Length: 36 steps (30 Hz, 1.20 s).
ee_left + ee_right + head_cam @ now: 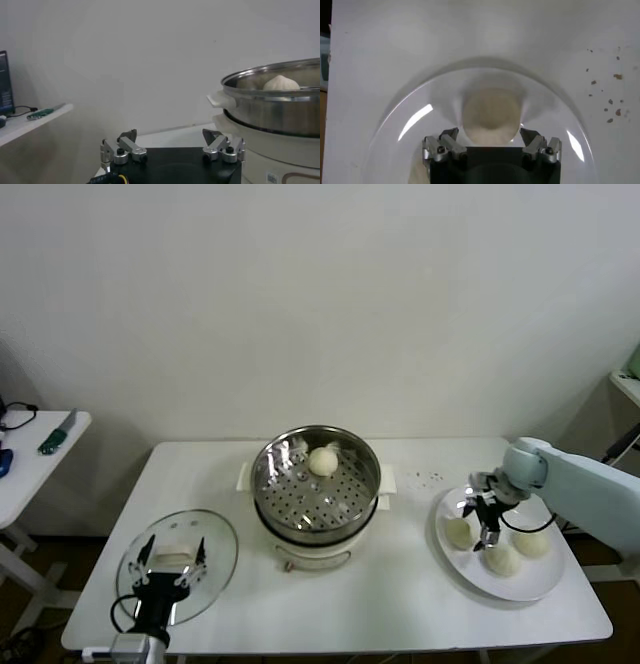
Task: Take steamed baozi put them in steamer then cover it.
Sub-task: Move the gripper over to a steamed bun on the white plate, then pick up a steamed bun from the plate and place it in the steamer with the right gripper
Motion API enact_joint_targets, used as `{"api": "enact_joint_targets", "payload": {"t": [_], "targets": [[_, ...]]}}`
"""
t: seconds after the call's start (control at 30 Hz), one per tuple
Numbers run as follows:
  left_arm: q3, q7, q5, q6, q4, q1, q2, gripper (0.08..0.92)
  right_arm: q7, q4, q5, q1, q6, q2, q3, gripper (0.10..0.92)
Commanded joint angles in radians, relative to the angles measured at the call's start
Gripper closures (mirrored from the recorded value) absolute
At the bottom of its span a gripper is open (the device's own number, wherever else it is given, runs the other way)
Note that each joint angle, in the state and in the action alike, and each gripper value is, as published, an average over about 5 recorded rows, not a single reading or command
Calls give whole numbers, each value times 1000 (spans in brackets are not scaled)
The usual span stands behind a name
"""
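On the plate [540,584], a baozi [490,112] lies between the open right tool [490,142].

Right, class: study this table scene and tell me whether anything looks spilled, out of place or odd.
One thing stands out: small brown crumbs or specks are scattered on the white table between the steamer and the white plate. The glass lid lies flat beside the steamer, and the baozi look intact.
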Motion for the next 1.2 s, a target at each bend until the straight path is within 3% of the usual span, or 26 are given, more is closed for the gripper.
{"api": "enact_joint_targets", "payload": {"t": [0.03, 0.23, 0.6, 0.93, 1.2], "targets": [[1, 0, 1, 0, 1, -1, 3, 177, -5, -19, -12, -22, 9, 8, 24, 247], [0, 0, 4, 0, 1, 1, 7, 177, -19, -23, -9, -20, 14, 13, 28, 313], [4, 0, 6, -1, 0, 1, 5, 177, -25, -13, 42, 32, 15, -1, 19, 344], [7, 2, 0, -11, -9, 14, 5, 177, -50, -12, 244, 330, 18, 11, -165, 347], [23, 1, -3, -9, -23, 10, 1, 177, -59, 2, 467, 650, 2, 131, -365, 347]]}}
